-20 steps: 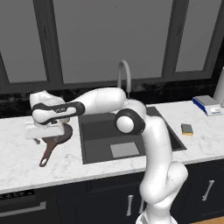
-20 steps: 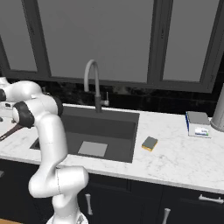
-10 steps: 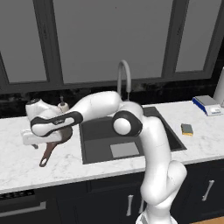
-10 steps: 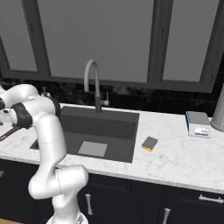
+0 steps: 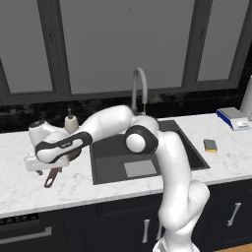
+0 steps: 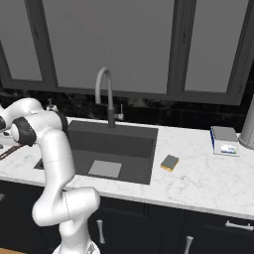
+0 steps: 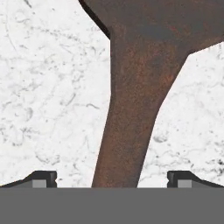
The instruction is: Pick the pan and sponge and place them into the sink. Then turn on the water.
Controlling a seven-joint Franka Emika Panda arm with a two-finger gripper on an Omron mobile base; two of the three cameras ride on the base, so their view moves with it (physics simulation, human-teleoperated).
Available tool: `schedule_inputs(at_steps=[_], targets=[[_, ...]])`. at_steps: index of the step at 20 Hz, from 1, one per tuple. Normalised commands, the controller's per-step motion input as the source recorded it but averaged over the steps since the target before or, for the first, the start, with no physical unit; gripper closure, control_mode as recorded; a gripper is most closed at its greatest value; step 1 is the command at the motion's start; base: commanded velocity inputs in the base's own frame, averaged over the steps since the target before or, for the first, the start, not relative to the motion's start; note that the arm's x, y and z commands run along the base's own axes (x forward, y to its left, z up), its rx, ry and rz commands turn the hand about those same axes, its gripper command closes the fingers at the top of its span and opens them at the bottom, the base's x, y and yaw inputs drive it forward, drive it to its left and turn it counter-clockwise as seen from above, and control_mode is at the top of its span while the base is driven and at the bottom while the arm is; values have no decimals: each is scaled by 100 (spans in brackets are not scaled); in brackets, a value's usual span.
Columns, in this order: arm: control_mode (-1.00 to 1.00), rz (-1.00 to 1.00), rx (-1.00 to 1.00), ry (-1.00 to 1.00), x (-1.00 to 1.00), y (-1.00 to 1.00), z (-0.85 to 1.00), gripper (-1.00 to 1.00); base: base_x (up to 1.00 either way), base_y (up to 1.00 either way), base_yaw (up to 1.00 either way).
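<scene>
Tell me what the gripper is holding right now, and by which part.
Nothing yet. The gripper is open, its fingertips straddling the pan handle near the bowl, with counter showing on both sides.

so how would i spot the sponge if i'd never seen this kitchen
Find the dark sink set in the white marble counter, under the arched faucet. On the counter beside the basin, on the side away from the arm, lies the sponge: a small yellow block with a grey-green top. The blue-and-white box farther along is flatter and larger.
</scene>
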Motion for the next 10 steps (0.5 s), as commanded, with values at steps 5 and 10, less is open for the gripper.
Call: schedule_inputs(at_steps=[5,10], targets=[[-100,0,0,0,-1,0,-31,-100,0,0,0],[-100,0,0,0,0,0,-28,-100,0,0,0]])
